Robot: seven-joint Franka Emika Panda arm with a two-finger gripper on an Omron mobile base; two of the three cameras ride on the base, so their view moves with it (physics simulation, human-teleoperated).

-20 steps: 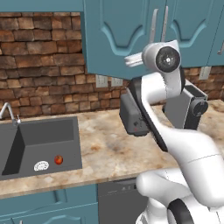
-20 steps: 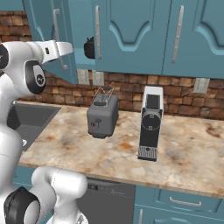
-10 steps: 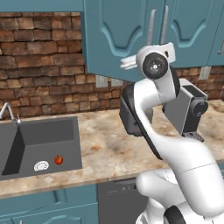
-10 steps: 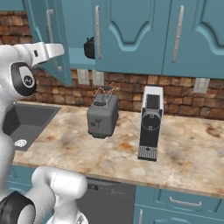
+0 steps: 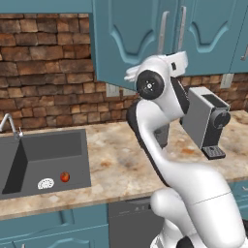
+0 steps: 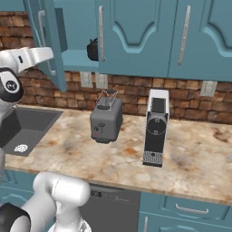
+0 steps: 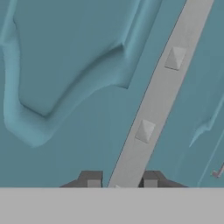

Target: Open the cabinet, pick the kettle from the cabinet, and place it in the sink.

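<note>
Gripper (image 7: 121, 180): closed on cabinet (image 6: 136, 41) door handle (image 7: 153, 105). Kettle (image 6: 93, 49): right of it, inside, mostly hidden by door.

The cabinet (image 6: 136, 36) has its left door (image 6: 45, 41) swung open, and the kettle (image 6: 93, 50) sits on the shelf inside, partly behind the next door. Below, a toaster (image 6: 106, 121) and coffee machine (image 6: 155, 128) stand on the counter (image 6: 190, 154); the sink (image 6: 27, 131) lies left.
</note>
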